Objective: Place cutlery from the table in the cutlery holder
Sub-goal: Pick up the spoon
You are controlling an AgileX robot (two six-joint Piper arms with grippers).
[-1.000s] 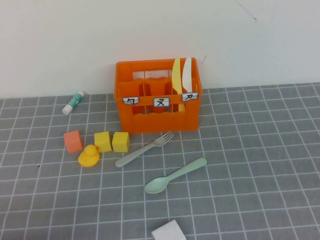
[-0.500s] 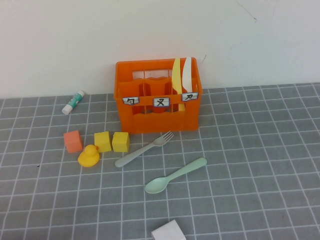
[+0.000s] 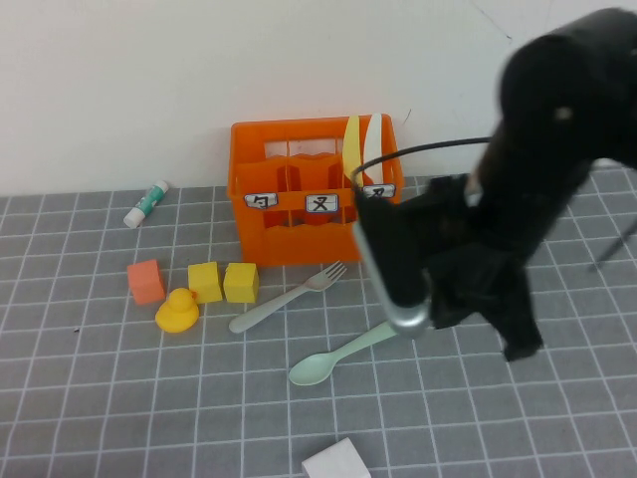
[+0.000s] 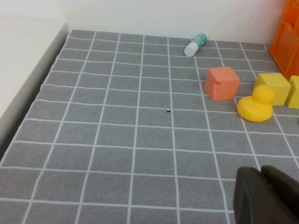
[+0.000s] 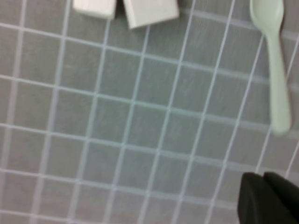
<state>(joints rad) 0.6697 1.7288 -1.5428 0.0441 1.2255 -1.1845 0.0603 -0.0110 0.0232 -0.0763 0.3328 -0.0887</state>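
The orange cutlery holder [image 3: 299, 239] stands at the back of the table [image 3: 100, 398], with a yellow knife [image 3: 351, 134] and a white knife [image 3: 371, 134] upright in its right compartment. A grey-green fork [image 3: 289, 297] lies in front of it. The mint-green spoon [image 3: 328, 363] lies nearer, its handle end hidden under my right arm. My right gripper [image 3: 520, 344] hangs shut and empty over the table, right of the spoon [image 5: 275, 70]. My left gripper [image 4: 261, 175] is shut and empty, low over bare tiles at the table's left, out of the high view.
An orange cube [image 3: 145, 281], two yellow cubes [image 3: 205, 282] and a yellow duck [image 3: 177, 311] sit left of the fork. A glue tube [image 3: 147, 203] lies by the back wall. A white box [image 3: 336, 461] sits at the front edge. The table's left edge meets a pale ledge [image 4: 28, 70].
My right arm has swung into the high view from the right and now covers the holder's right corner and the spoon's handle end. The cutlery has not moved.
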